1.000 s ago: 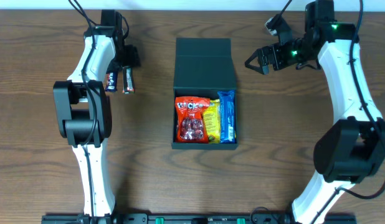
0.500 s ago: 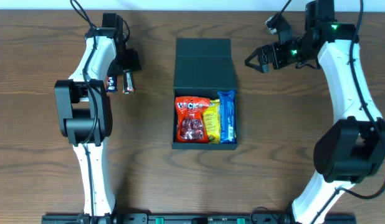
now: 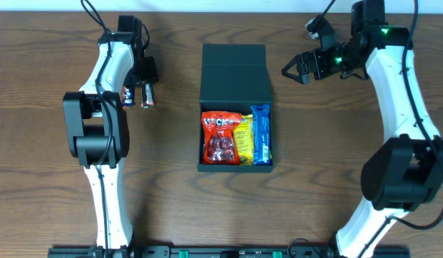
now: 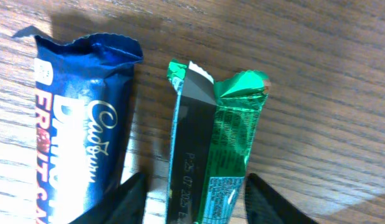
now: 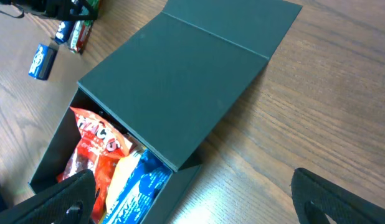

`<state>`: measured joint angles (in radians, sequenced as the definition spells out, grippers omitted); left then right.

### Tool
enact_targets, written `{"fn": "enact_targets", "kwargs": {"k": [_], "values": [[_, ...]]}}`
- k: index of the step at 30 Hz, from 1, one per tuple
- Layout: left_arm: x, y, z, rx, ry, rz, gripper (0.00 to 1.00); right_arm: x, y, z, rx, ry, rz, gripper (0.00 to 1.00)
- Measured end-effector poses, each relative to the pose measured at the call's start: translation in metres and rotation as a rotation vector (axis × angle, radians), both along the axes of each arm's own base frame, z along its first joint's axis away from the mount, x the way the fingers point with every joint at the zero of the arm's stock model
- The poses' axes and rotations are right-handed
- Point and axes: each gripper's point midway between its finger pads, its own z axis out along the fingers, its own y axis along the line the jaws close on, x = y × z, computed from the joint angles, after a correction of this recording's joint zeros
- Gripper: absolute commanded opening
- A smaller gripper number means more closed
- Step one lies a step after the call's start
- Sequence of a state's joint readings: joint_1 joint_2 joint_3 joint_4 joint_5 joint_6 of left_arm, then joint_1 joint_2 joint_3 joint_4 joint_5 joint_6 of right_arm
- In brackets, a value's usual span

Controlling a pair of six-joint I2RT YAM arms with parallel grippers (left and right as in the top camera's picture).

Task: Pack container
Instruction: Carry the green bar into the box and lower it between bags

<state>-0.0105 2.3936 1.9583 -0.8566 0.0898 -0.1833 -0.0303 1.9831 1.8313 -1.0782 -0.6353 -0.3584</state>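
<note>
Sitting between the left gripper (image 3: 142, 84) and right gripper (image 3: 292, 70), both spread apart, the container (image 3: 234, 72) touches neither.

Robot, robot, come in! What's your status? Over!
Left gripper open, straddling green bar beside blue bar. Right gripper open, empty. Container open, three snacks inside. Nothing blocking.

Left wrist view: the blue bar (image 4: 80, 124) runs off the bottom edge, its wording chopped. The green bar (image 4: 217, 149) loses its lower end at the bottom edge. The left gripper (image 4: 199, 208) shows just two dark finger ends there.

Right wrist view: the lid (image 5: 180, 74) is folded back from the container (image 5: 187, 169). Inside the container, the yellow packet (image 5: 123, 169) is a mere sliver. The right gripper (image 5: 199, 199) is blurred and cut off at the bottom corners.

Overhead: the print on the bars left of the container is too small to read.
</note>
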Motion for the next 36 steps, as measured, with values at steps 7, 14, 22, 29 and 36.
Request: {"fn": "enact_targets", "kwargs": {"k": [7,14,22,29,36], "values": [[-0.001,0.002,0.0,0.01,0.004,0.001,0.39,0.0,0.0,0.0,0.0,-0.002,0.0,0.99],[-0.004,0.002,-0.001,0.012,0.017,0.002,0.31,0.0,0.0,0.0,0.0,-0.002,0.0,0.99],[-0.009,0.002,-0.002,0.009,0.037,0.02,0.24,0.001,0.0,0.0,0.0,-0.003,0.0,0.99],[-0.014,0.001,-0.002,0.003,0.062,0.053,0.18,0.001,0.0,0.0,0.0,-0.002,0.0,0.99],[-0.014,-0.006,0.022,0.002,0.08,0.053,0.11,0.004,0.0,0.001,-0.001,-0.021,0.0,0.99]]}}
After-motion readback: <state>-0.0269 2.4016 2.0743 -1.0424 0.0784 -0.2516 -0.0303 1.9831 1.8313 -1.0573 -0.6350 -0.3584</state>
